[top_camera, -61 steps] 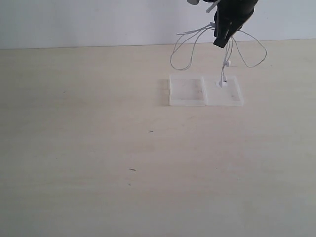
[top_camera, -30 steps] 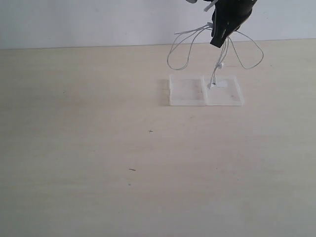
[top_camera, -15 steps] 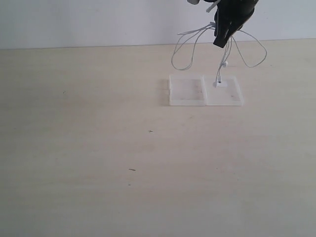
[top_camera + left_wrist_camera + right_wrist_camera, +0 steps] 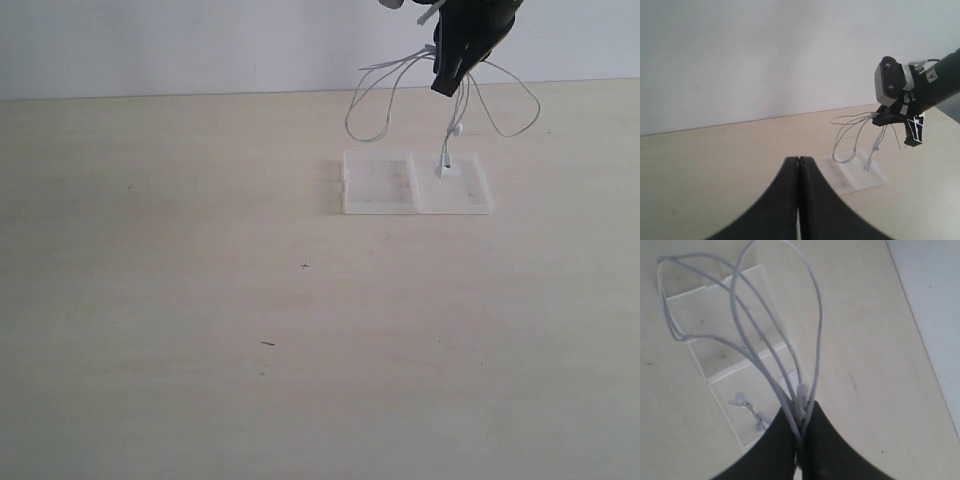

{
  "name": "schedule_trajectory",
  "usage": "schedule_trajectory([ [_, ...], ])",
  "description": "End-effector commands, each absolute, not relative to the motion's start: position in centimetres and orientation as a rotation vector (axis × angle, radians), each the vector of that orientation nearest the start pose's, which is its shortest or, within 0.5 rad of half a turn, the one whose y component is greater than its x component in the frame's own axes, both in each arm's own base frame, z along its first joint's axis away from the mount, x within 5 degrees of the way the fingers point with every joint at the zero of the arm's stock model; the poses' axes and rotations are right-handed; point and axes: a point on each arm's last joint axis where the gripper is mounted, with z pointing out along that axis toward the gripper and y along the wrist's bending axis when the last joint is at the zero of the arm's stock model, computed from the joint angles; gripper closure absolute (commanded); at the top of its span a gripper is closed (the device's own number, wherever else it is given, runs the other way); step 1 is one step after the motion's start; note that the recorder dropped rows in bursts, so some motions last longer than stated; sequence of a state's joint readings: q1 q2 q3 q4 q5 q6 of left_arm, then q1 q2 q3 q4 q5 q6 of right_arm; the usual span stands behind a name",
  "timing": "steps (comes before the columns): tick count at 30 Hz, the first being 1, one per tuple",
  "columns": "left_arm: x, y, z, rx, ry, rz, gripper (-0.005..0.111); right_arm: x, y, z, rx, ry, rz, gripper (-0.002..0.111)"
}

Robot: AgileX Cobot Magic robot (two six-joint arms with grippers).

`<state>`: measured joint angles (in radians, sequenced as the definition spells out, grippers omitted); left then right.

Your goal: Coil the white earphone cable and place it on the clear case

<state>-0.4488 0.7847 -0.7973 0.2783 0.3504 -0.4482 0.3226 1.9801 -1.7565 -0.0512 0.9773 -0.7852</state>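
While right fingers (image 4: 777, 450) pinch the white earphone cable (image 4: 801, 396), left fingers (image 4: 785, 200), wrist-view only, touch.

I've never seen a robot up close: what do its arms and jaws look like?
The left gripper and right gripper have smooth black jaws tapering to narrow tips. The right arm is black, with a grey boxy housing, a thin wrist cable and white triangular marks on one jaw.
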Motion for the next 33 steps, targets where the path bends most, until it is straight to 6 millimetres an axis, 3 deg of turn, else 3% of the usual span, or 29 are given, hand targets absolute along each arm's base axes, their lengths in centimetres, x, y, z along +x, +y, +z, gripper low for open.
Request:
schedule_trajectory([
  [1,10.9,-4.2,39.3,0.219,1.733,-0.313,0.107,41.8,13.5,28.0,-1.417,2.264,-0.211,0.108],
  [10,3.6,-0.1,39.3,0.147,1.643,-0.299,0.107,41.8,13.5,28.0,-1.417,2.264,-0.211,0.108],
  [15,1.3,1.4,38.2,0.113,1.694,-0.278,0.107,41.8,13.5,28.0,-1.416,2.262,-0.211,0.108],
  [19,0.4,2.2,36.3,0.114,1.883,-0.192,0.107,41.8,13.5,28.0,-1.417,2.270,-0.209,0.108],
  [23,0.8,2.2,35.1,0.107,1.929,-0.155,0.107,41.8,13.5,28.0,-1.408,2.275,-0.206,0.108],
  [28,3.6,-0.2,34.3,0.099,1.669,-0.359,0.107,41.8,13.5,28.0,-1.408,2.275,-0.206,0.108],
  [33,6.2,-2.1,32.5,0.144,1.606,-0.428,0.107,41.8,13.5,28.0,-1.404,2.267,-0.208,0.108],
])
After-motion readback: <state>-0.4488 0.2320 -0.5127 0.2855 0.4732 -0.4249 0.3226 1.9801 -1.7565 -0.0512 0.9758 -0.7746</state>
